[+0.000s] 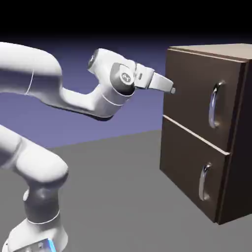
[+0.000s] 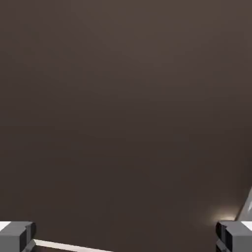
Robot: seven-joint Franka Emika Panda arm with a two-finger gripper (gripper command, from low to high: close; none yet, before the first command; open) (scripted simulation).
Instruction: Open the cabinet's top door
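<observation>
While the cabinet is standing at the right of the exterior view, I am holding my pincer level at the near edge of the top door, with its tips right at the panel's left border; whether they are touching the wood I cannot tell. The pincer is standing open and is gripping nothing: in the hand view the two grey fingertips are sitting far apart at the bottom corners, with mostly dark brown panel filling the space between them and a pale strip running along the bottom from the left fingertip. The door is lying shut, flush with the cabinet front. Its handle, a curved silver bar, is running upright well to the right of my tips in the exterior view; in the hand view only a pale glint at the lower right may be part of it.

Risks, as I am judging them: I am pointing at bare panel, not at the bar, so driving forward would be pressing the tips into the wood and pushing the door shut rather than catching anything. Sliding across without clearance could be scraping the panel or knocking the bar side-on. Dropping too low would be bringing me to the lower handle and the wrong panel. Closing with the jaws lined up along the bar instead of across it would be letting it slip out on the pull.
</observation>
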